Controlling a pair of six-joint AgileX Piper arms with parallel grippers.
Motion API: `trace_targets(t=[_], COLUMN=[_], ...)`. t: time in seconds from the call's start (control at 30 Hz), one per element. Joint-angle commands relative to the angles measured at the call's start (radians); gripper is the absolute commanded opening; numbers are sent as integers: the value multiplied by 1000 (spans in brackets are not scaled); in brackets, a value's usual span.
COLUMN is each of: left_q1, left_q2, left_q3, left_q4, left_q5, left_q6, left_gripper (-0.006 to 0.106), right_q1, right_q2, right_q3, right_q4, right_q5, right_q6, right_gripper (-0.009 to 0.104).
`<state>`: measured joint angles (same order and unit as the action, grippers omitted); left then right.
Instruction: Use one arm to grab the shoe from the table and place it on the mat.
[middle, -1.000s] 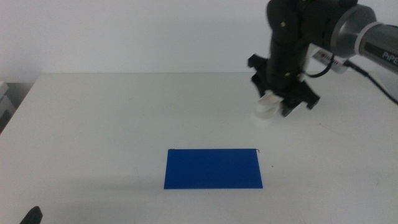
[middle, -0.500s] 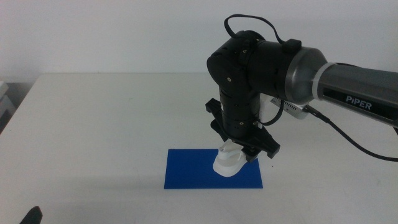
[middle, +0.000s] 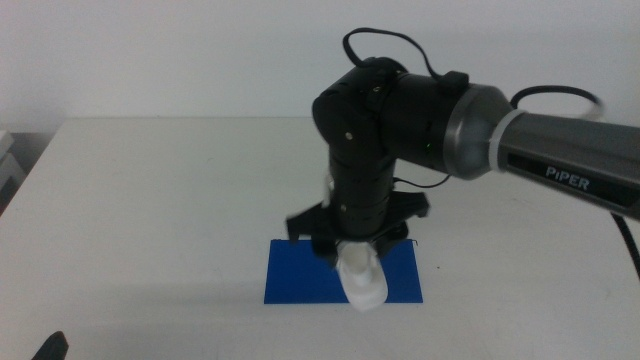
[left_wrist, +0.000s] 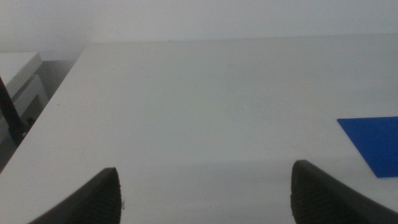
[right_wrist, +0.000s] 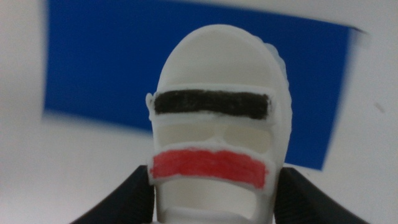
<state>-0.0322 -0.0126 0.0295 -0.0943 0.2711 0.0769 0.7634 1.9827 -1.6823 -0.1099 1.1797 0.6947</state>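
Middle view: right black hand (middle: 358, 262) clamps the small white strapped shoe (middle: 364, 283) over the flat dark-blue mat (middle: 300, 275) (perhaps touching) near the off-white desk's (middle: 150, 200) front edge; left hand (left_wrist: 205, 193) gapes empty.

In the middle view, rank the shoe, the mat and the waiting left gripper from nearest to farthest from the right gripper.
1. The shoe: clamped between the jaws of the right gripper, hanging over the mat's front edge.
2. The mat: flat on the table, directly under the gripper.
3. The left gripper: far off at the bottom-left corner of the picture, jaws open in its wrist view.
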Motion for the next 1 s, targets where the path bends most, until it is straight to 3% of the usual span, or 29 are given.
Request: trace_targets(t=[0.0, 0.07, 0.17, 0.53, 0.83, 0.97], left_q1=[-4, -4, -4, -4, -4, -4], left_q2=[-13, -13, -13, -13, -13, -13], left_q3=[7, 7, 7, 7, 7, 7], left_q4=[-8, -8, -8, -8, -8, -8], left_q5=[-80, -80, -80, -80, -80, -80], left_q6=[-5, -5, -5, -5, -5, -5], left_gripper=[94, 94, 94, 94, 94, 94], right_q1=[20, 32, 39, 38, 21, -16], right_q2=[-67, -67, -67, -66, -66, -59], right_q3=[-33, -33, -33, -33, -32, -32], right_q4=[36, 55, 80, -32, -13, -11], right_q5=[-5, -1, 5, -2, -79, -161], right_q6=[-335, -548, -723, -766, -784, -996], right_gripper=[-4, -4, -4, -4, -4, -4])
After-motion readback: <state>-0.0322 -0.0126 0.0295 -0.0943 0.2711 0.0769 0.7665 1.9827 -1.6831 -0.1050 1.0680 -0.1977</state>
